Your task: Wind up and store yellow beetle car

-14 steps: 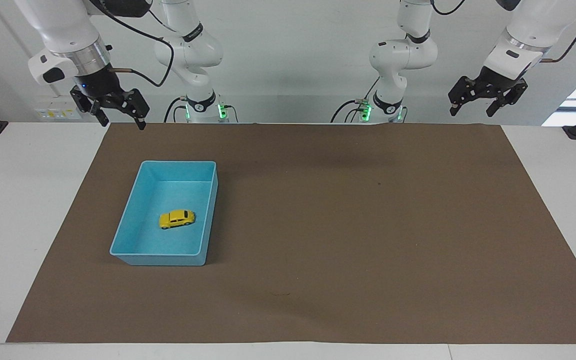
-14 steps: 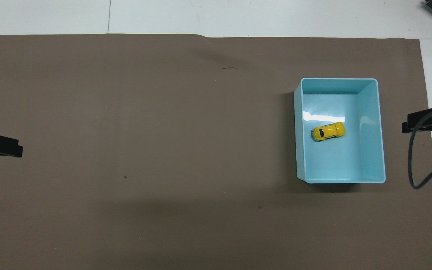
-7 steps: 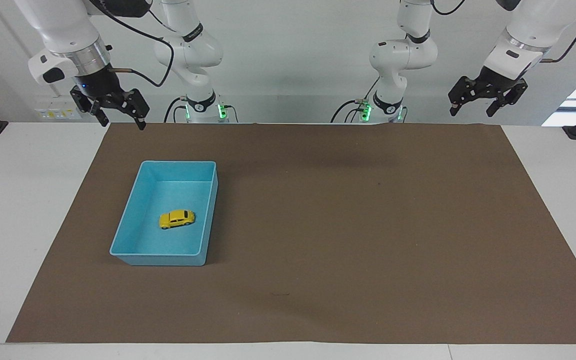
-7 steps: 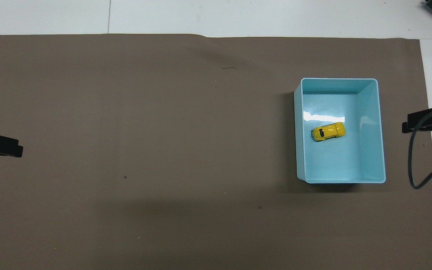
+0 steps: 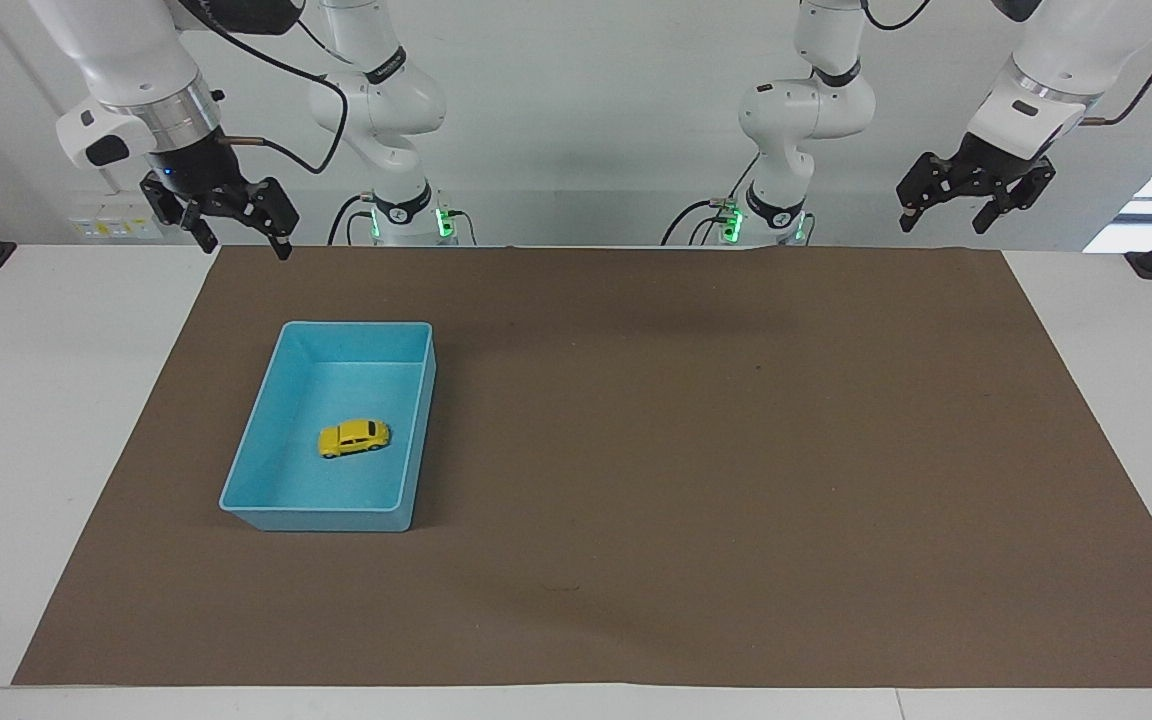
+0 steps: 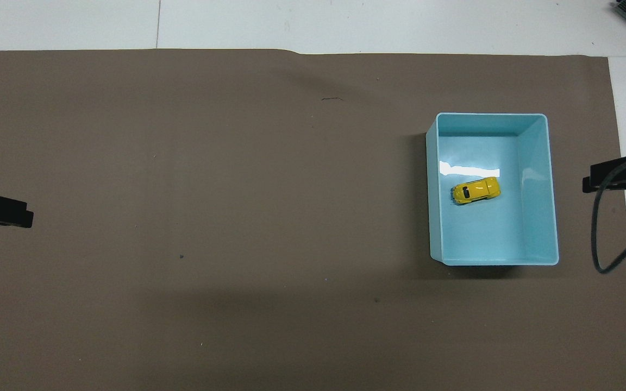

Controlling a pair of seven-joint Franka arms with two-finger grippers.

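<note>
The tiny yellow beetle car (image 5: 354,438) sits on its wheels inside the light-blue tray (image 5: 254,495).

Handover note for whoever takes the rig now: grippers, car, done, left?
Left gripper: open, empty, raised over the mat's edge at its own end of the table, waiting.
Right gripper: open, empty, raised over the mat's edge by its base.
Yellow beetle car: on its wheels inside the light-blue tray, toward the right arm's end, touched by neither gripper.
Done: car is stored in the tray.
Left: nothing visible; winding cannot be checked from the pictures.
</note>
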